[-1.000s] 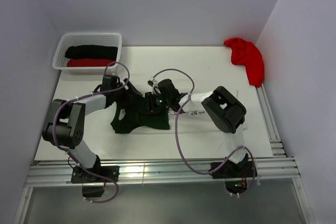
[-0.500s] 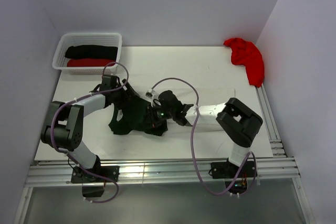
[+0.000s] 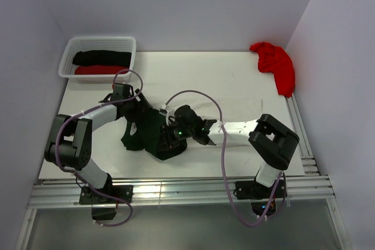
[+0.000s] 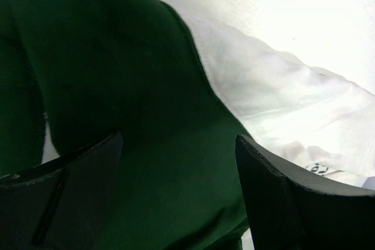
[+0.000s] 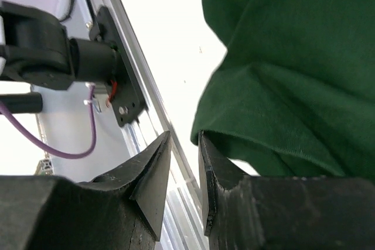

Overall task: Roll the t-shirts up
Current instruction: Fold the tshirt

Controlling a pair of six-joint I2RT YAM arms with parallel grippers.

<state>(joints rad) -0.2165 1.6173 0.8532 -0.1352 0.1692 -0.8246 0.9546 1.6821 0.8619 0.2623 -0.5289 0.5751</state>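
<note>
A dark green t-shirt lies bunched at centre left, on top of a flat white t-shirt. In the left wrist view, green cloth [image 4: 129,86] meets white cloth [image 4: 275,92]. My left gripper [image 3: 139,115] [image 4: 179,139] is open, jaws wide, with green cloth between them. My right gripper [image 3: 168,139] [image 5: 184,136] is at the green cloth's front edge [image 5: 293,57]; its jaws stand a narrow gap apart with nothing between, and the hem rests against one finger. A plain red t-shirt [image 3: 274,62] lies heaped at the far right.
A white mesh basket [image 3: 66,60] at the far left holds a black roll [image 3: 102,58] and a red roll [image 3: 94,69]. The metal rail [image 3: 176,188] runs along the table's near edge. Walls close in on left, back and right.
My right gripper has moved toward the near edge, and the green cloth has bunched and shifted toward the front edge. The left gripper has barely moved.
</note>
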